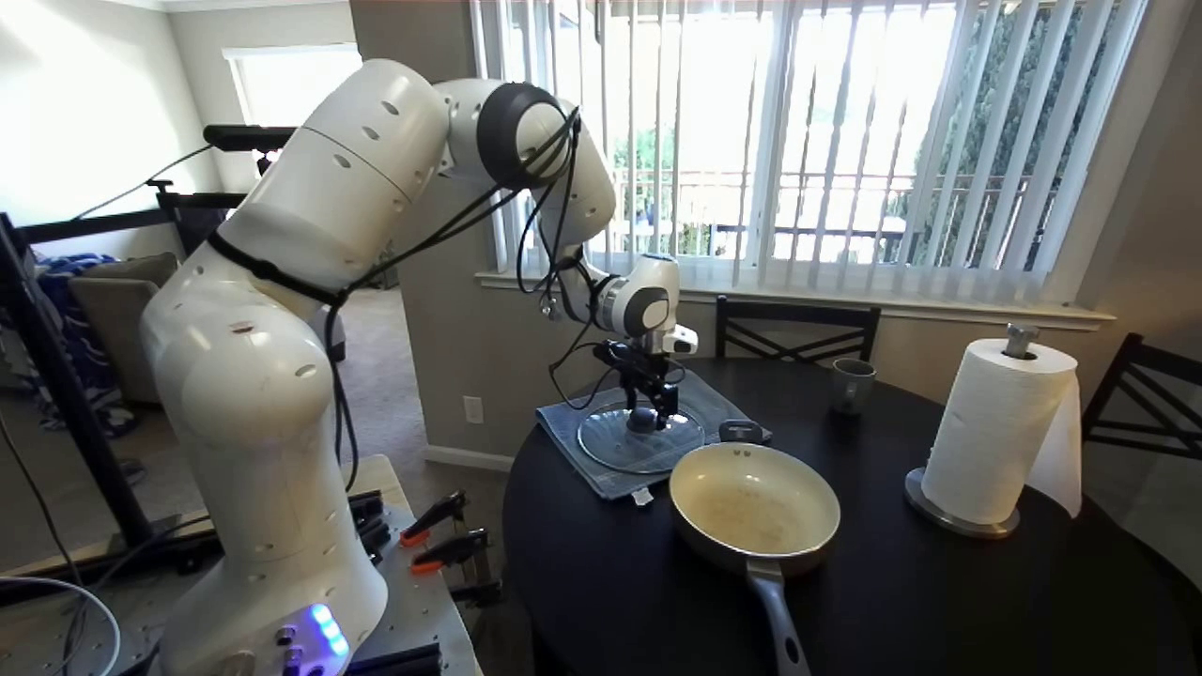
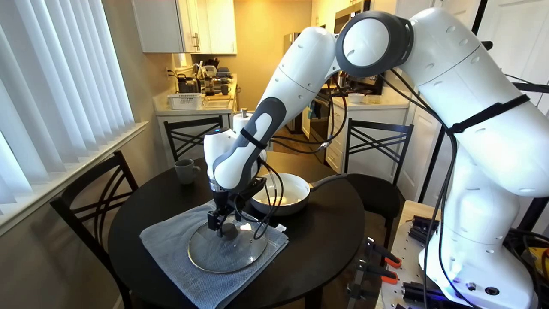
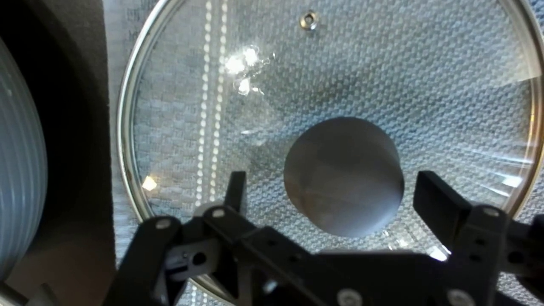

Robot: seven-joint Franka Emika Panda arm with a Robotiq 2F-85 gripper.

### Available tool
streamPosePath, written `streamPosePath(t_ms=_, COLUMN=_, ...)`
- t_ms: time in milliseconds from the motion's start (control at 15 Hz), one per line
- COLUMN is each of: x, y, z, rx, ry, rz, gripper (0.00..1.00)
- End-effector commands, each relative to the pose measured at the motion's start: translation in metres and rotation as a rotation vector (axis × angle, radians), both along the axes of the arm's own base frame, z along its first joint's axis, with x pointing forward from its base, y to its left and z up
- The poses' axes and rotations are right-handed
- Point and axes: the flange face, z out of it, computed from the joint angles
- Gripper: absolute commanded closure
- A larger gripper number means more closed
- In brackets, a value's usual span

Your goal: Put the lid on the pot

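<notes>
Gripper point(image 3: 331, 187) spread wide about the knob point(image 3: 344, 176) of a glass lid point(image 2: 227, 251) — since one finger point(image 3: 440, 204) looks nearer, closing could skid it sideways.

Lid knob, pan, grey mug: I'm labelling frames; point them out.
Lid knob point(image 3: 344, 177), in the wrist view: top.
Pan point(image 1: 754, 499), in an exterior view: inner base.
Grey mug point(image 2: 185, 172), in an exterior view: side.

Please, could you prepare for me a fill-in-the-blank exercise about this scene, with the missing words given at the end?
1. On the grey-blue cloth lies a round glass ____.
2. In the wrist view, the claw is ____, not shut, with the dark knob showing between its fingers.
3. The frying pan has a long straight ____.

Missing words: lid; open; handle.
</notes>
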Motion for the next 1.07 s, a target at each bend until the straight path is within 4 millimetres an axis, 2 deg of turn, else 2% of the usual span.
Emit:
streamPosePath(t_ms=0, x=0.004, y=0.002, z=0.002, rx=0.020, ry=0.016, rz=0.022, gripper=0.00)
streamPosePath(t_ms=200, x=0.005, y=0.007, z=0.001, rx=0.018, ry=0.024, rz=0.030, gripper=0.00)
streamPosePath(t_ms=267, x=0.006, y=0.009, z=0.000, rx=0.023, ry=0.026, rz=0.034, gripper=0.25)
streamPosePath(t_ms=333, x=0.006, y=0.010, z=0.000, rx=0.026, ry=0.027, rz=0.041, gripper=0.26)
streamPosePath(t_ms=733, x=0.008, y=0.012, z=-0.001, rx=0.021, ry=0.040, rz=0.050, gripper=0.66)
streamPosePath(t_ms=1000, x=0.006, y=0.012, z=0.005, rx=0.023, ry=0.035, rz=0.038, gripper=0.67)
